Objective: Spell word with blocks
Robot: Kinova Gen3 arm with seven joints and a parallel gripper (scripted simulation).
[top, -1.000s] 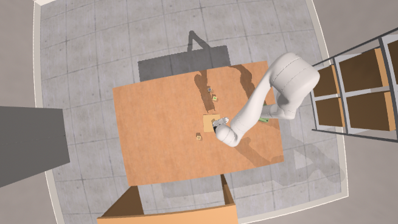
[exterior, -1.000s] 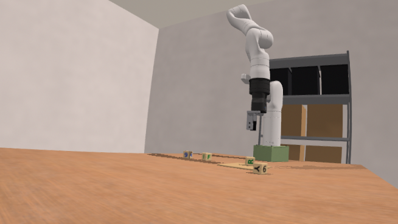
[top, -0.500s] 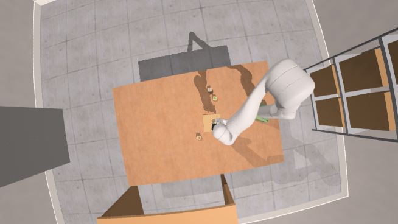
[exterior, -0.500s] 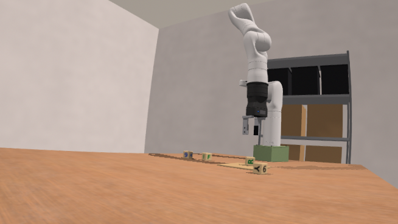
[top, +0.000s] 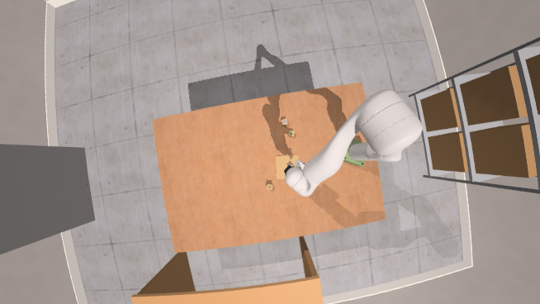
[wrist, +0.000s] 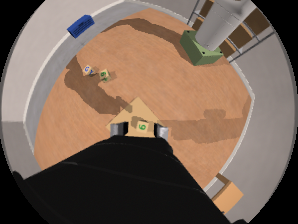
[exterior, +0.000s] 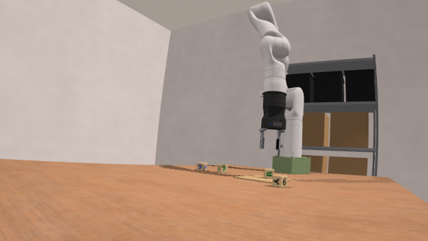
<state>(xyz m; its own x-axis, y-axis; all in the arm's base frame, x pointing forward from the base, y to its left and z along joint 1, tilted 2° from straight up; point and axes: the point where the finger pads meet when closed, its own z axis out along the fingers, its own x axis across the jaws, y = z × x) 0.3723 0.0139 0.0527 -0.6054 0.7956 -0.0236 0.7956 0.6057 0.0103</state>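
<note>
A thin tan mat [top: 285, 166] lies on the wooden table; it also shows in the side view [exterior: 253, 178] and the wrist view [wrist: 136, 115]. A block with green letters [exterior: 269, 173] sits on the mat and shows between my fingers in the wrist view [wrist: 141, 124]. My gripper [exterior: 269, 146] is open and empty, pointing down, well above that block. A block with black letters [exterior: 280, 181] [top: 269, 187] lies just off the mat. A blue-lettered block [exterior: 201, 166] [top: 284, 121] and a green-lettered block [exterior: 222, 168] [top: 291, 133] lie off the mat, farther away. The top letters are too small to read.
The arm's green base pedestal [exterior: 291, 164] stands at the table edge behind the mat. A metal shelf with boxes [exterior: 337, 114] stands beyond it. An open cardboard box [top: 231, 285] sits on the floor by the table. A grey block [top: 41, 198] stands at the left.
</note>
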